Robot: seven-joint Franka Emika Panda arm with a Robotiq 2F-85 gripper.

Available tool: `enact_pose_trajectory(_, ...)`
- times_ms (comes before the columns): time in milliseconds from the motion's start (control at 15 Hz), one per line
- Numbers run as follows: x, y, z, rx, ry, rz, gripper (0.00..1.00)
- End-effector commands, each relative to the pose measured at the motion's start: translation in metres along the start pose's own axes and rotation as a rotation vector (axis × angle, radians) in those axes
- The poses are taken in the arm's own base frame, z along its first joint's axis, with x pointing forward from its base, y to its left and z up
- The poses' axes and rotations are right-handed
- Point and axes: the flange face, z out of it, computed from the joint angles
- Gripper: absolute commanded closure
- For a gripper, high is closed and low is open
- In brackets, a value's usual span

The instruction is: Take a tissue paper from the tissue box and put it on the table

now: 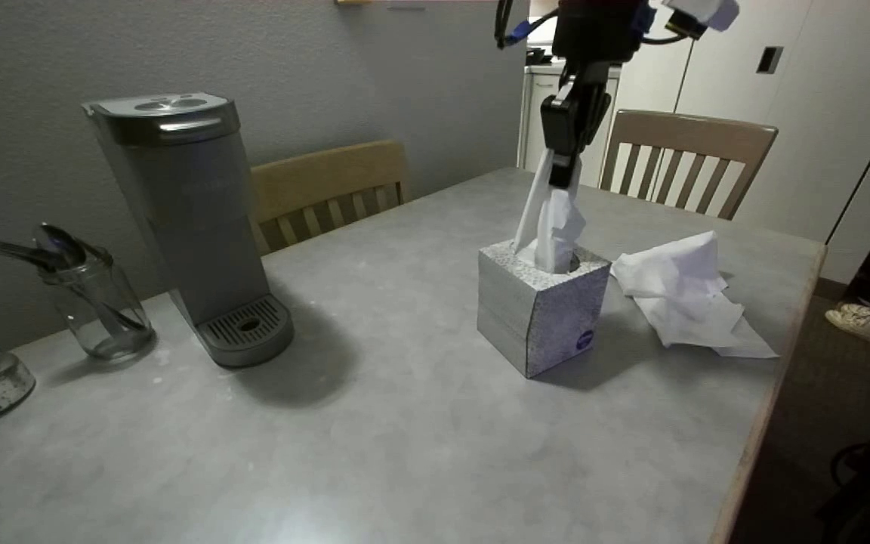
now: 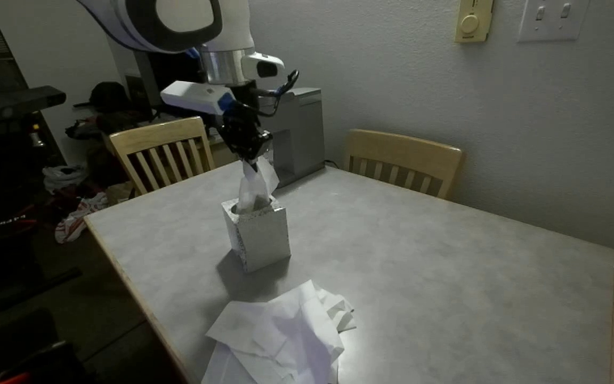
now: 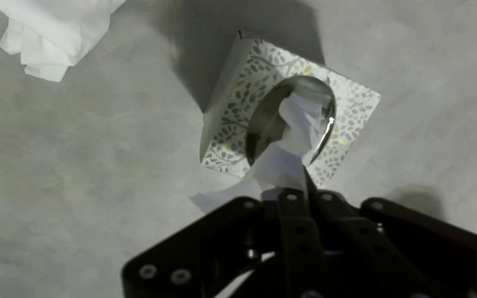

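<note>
Currently, the end effector (image 1: pixel 562 180) is closed on a white tissue (image 1: pixel 556 230), pinching its upper part above the tissue box (image 1: pixel 507 310). In the wrist view, the tissue's lower end sits within the box's oval opening (image 3: pixel 266 126). The box stands upright on the grey worktop (image 1: pixel 374 431). Crumpled tissues (image 1: pixel 680 291) lie on the worktop near the box, apart from it. In an exterior view, a coffee machine (image 1: pixel 197 211) stands with a jar (image 1: pixel 103 313) of cutlery (image 1: pixel 65 245) just beside it.
</note>
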Motion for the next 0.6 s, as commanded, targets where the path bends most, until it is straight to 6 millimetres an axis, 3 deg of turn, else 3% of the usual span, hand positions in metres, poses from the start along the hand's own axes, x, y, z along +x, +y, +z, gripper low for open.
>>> enact_pose_trajectory(0, 0.003, -0.002, -0.039, -0.030, 0.038, -0.024, 1.00)
enact_pose_trajectory(533, 0.010, 0.011, -0.111, -0.139, 0.183, -0.051, 1.00)
